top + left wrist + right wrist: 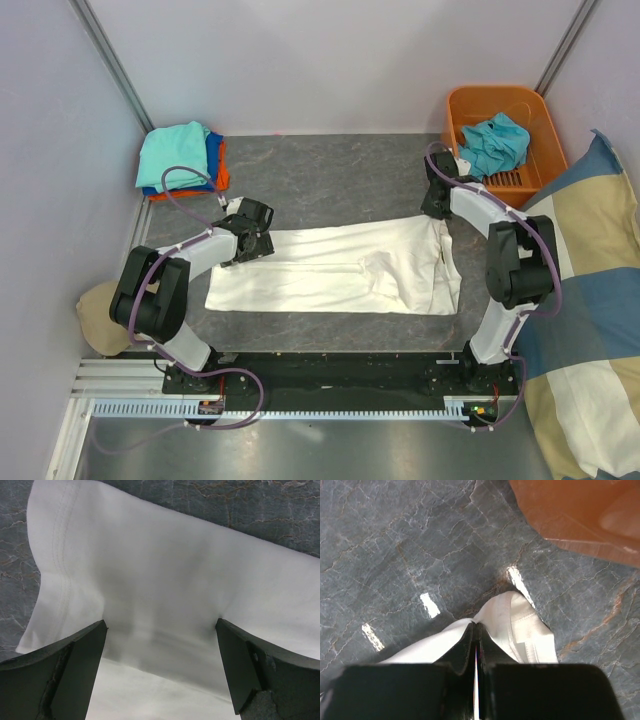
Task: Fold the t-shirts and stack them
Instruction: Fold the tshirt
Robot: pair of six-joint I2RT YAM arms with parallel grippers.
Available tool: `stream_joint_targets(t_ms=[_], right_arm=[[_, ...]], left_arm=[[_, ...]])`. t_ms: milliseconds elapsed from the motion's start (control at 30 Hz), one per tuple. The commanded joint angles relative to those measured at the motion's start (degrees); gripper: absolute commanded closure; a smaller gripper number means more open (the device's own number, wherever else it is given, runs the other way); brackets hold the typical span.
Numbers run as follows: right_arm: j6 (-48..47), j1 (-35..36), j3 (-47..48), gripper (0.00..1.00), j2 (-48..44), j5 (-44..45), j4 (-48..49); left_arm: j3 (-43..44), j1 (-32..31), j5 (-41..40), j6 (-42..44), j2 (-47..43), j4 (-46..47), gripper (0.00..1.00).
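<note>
- Dark fingers (75, 665) of the left tool (161, 625) fill the bottom of its own view, spread wide apart with nothing between them but cloth lying underneath.
- That cloth is the white t-shirt (175, 570), laid out as a long band across the middle of the surface (330, 180), its right end bunched and doubled over.
- Seen from above, the left tool (258, 228) sits at the far left corner of the white t-shirt (340, 268).
- At the far right corner, the right tool (437, 205) is pinched fully together on a fold of white fabric (520, 625), which pokes out past its tips (475, 626).
- In the far left corner lies a folded pile: a teal t-shirt (175, 152) on top, a blue t-shirt (212, 150) and an orange t-shirt (222, 178) beneath.
- Far right, an orange basket (460, 110) holds a crumpled teal-blue t-shirt (495, 142).
- Off the surface, a tan cap (100, 315) sits near left and a checked cushion (590, 300) along the right.
</note>
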Motion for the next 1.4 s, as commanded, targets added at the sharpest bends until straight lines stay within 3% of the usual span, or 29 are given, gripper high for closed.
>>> stream_joint_targets(t_ms=[0,600,733,900,1100,1367], right_arm=[[-0.99,-1.3,3.06,1.0,0.96,4.98,0.04],[-1.69,-2.71,8.77,0.99,5.36,7.8,-0.75],[-2.39,-2.71,9.74,0.77,4.39,7.18,-0.58],[-3.89,-2.71,10.09,0.57,-1.49,1.3,1.53],[-3.27,-2.45,5.44,0.49,-8.96,-11.69,2.68],[-4.77,0.1,-7.29,0.45,-16.87,-19.97,1.62]], left_arm=[[-1.75,0.89,-0.27,-1.42,1.07,-0.85,0.01],[-1.75,1.33,-0.27,-1.68,1.16,-0.94,0.05],[-1.83,1.33,-0.27,-1.77,1.16,-0.85,0.04],[-1.4,1.33,-0.35,-1.94,-0.5,-0.94,0.03],[0.18,1.25,-0.44,-1.59,-4.72,-1.12,0.0],[4.14,-0.59,3.15,0.16,-16.13,-0.86,0.0]])
